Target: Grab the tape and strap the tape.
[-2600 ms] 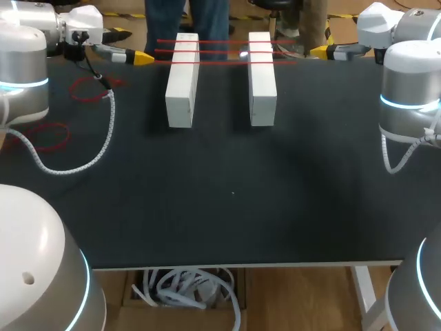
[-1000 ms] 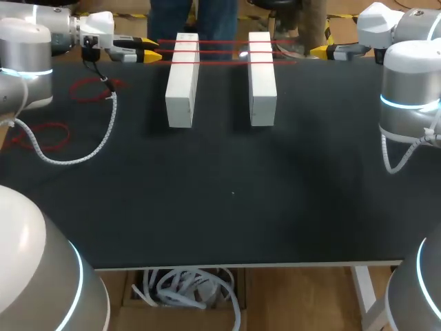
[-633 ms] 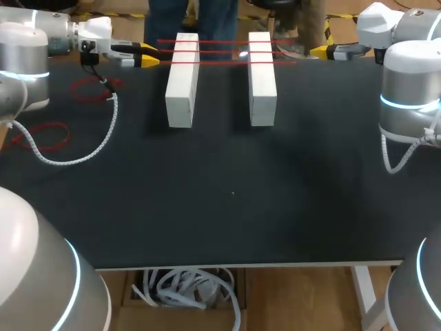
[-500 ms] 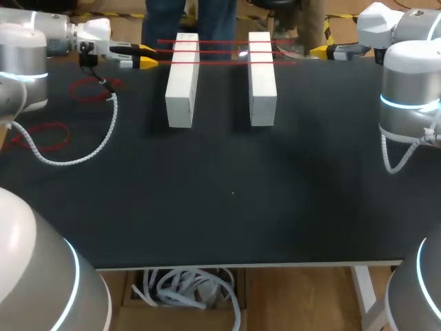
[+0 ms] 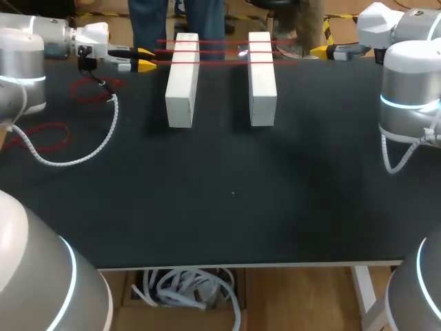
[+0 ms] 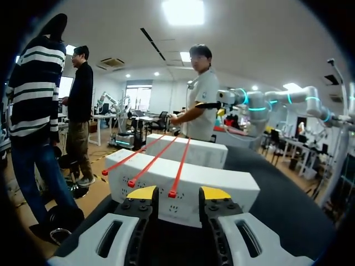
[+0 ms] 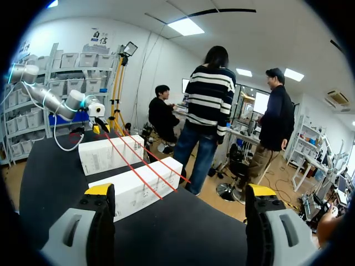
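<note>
At the far edge of the matte black table top (image 5: 227,207), two long white rectangular blocks lay side by side, well apart: left white block (image 5: 181,83), right white block (image 5: 261,79). Three thin red tape strips (image 5: 220,52) ran taut and roughly parallel across the top faces of both blocks at their far ends. The strips overhung a little on each outer side.

Left gripper (image 5: 143,58): just beside the left white block, level with the strips, pointing along them toward the blocks. Left wrist view: fingers of the left gripper (image 6: 178,194) spread. The end of the nearest strip (image 6: 172,194) sat in the gap between the two yellow tips. It was not seen pressed from both sides, so it was recorded as not pinched. The other two strip ends lay off to one side of the gripper, further from it.

Right gripper (image 5: 319,50): beyond the right white block, near the strip ends but apart from them, pointing back toward the blocks. Right wrist view: fingers of the right gripper (image 7: 180,191) spread wide, with blocks and strips well ahead.

Beside the left arm, two loose loops of red tape (image 5: 93,88) (image 5: 45,134) lay flat on the table top. A white coiled cable (image 5: 103,141) from that arm trailed over the surface around their near side.
</note>
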Controlling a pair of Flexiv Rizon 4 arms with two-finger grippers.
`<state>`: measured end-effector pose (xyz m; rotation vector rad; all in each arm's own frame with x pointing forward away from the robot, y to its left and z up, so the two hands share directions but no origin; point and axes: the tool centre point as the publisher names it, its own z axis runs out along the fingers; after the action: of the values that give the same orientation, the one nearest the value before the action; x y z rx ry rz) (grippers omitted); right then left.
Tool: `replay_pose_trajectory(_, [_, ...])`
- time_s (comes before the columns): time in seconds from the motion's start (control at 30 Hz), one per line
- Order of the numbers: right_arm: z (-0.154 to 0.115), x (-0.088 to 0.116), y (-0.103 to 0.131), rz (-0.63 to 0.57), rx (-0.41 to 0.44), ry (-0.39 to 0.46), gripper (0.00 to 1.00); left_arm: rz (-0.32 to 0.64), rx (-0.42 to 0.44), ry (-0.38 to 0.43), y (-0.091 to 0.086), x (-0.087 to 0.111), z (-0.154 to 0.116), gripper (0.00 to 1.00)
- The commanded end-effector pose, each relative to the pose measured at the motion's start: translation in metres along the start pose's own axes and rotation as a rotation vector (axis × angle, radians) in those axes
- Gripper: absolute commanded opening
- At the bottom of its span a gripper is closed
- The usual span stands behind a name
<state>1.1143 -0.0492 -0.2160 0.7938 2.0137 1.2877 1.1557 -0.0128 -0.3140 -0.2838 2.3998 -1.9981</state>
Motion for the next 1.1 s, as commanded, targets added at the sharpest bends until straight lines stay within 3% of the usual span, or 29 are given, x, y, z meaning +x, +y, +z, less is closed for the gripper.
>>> replay_pose_trajectory(0.03, [-0.0002,0.0000,-0.0001,0.000,0.000,0.000,1.00,-0.001,0.009,0.014,0.0036,-0.0062,0.0026,0.32])
replay_pose_trajectory(0.9, [-0.0002,0.0000,-0.0001,0.000,0.000,0.000,1.00,0.000,0.032,0.017,0.0055,-0.0064,0.0045,0.28])
replay_pose_trajectory(1.1, [-0.0002,0.0000,-0.0001,0.000,0.000,0.000,1.00,0.002,0.036,0.018,0.0047,-0.0065,0.0044,0.20])
